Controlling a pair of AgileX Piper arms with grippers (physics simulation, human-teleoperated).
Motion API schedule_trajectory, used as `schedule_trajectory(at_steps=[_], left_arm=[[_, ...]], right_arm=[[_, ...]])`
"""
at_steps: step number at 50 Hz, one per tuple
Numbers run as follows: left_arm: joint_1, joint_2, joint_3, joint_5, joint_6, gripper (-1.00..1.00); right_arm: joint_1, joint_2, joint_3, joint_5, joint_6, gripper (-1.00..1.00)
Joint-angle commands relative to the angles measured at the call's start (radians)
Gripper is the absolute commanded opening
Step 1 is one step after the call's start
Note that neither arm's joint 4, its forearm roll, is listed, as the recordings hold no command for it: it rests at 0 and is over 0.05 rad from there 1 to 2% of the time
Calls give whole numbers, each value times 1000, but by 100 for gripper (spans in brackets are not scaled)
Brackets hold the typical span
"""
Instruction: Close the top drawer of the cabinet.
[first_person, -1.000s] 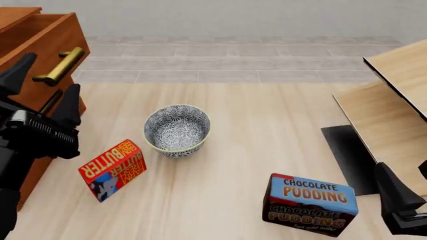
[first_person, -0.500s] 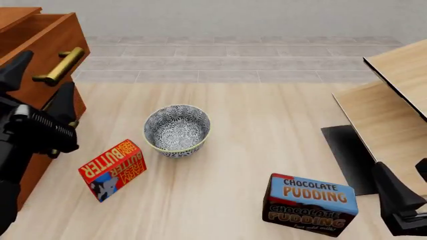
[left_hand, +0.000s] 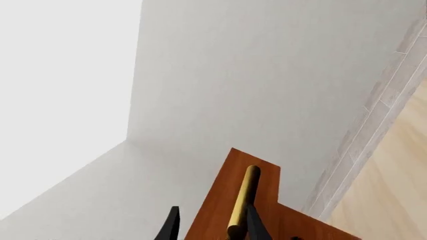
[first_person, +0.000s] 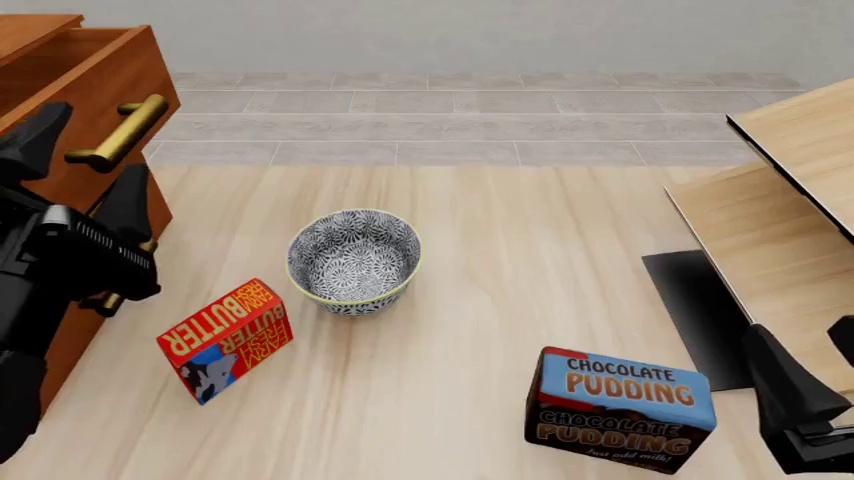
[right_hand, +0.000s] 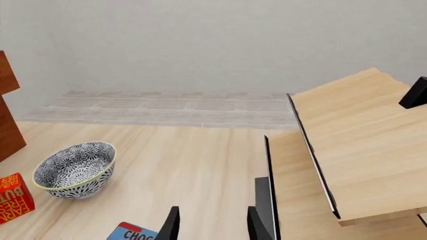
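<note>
- The right gripper (first_person: 801, 400) sits low at the near right corner of the front view. Two dark fingers show there, one partly cut off. In its own wrist view the two finger tips (right_hand: 172, 222) stand apart with nothing between them, so it is open and empty.
- The left gripper (first_person: 80, 165) is at the near left, raised up in front of the cabinet (first_person: 94, 90). Its two black pointed fingers (first_person: 130, 200) are spread apart. The arm behind it is pale grey and blocky.
- In the left wrist view the brass handle (left_hand: 243, 200) runs up just beside one finger (left_hand: 255, 225), with the other finger on the far side of the drawer's edge. It is hard to tell if a finger touches the handle. The gripper is open, not squeezing anything.
- The top drawer (first_person: 114, 75) is at the far left, at the top of the cabinet. It is reddish-brown wood and sticks out, so it is still open. Its long brass bar handle (first_person: 123, 130) is on the front.
- On the pale table (first_person: 534, 260) lie a red butter box (first_person: 227, 338), a patterned bowl (first_person: 355, 260) and a chocolate pudding box (first_person: 621, 408).
</note>
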Motion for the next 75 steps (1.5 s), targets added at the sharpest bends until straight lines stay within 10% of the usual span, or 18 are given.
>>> schedule_trajectory(at_steps=[1,75], left_arm=[[11,16,-5,0,5,100],[73,84,-44,0,15,100]], right_arm=[[2,0,1,-2,-1,100],[-12,0,-8,-7,-3,100]])
